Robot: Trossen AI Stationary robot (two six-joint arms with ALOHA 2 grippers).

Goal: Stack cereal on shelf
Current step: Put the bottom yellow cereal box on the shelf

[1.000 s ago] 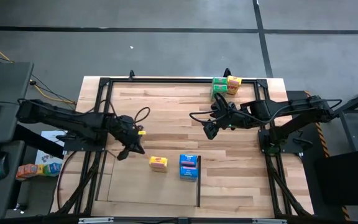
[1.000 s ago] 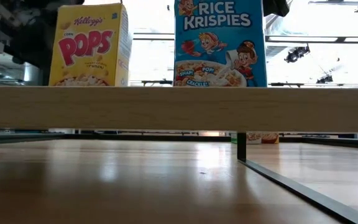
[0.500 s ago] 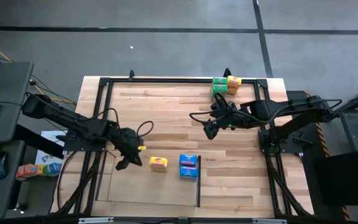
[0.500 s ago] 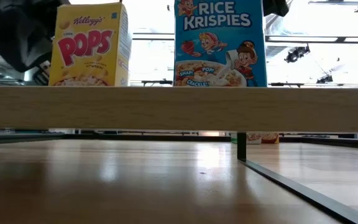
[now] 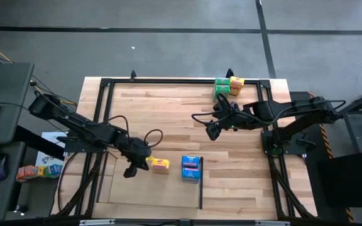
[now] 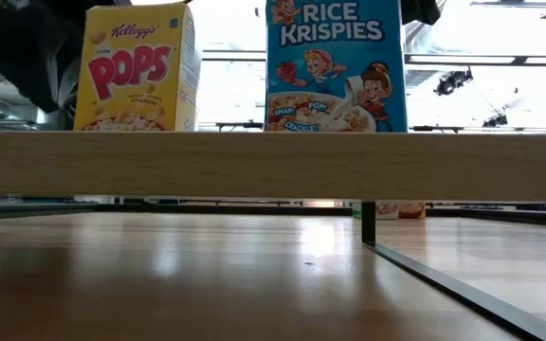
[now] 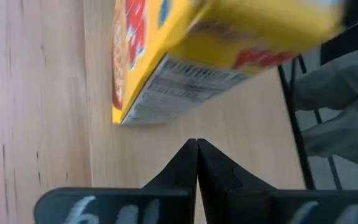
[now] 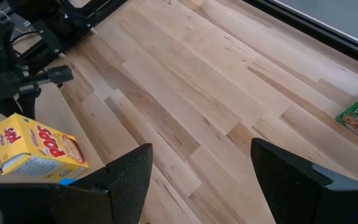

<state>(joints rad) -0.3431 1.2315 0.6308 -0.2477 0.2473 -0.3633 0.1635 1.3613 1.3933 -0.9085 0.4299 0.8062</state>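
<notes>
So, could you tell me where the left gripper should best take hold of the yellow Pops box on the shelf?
Probably from above, across its narrow sides. The yellow Pops box stands upright with its top free, and the left gripper, shut, is beside it and must open first.

Even, soft light covers the tabletop (image 5: 168, 113) from above, with faint shadows. At table height, bright windows behind wash out the background, and the near wood shows a pale sheen. The yellow box (image 7: 185, 56) is blurred up close.

Dark cabled arms, black grippers
</notes>
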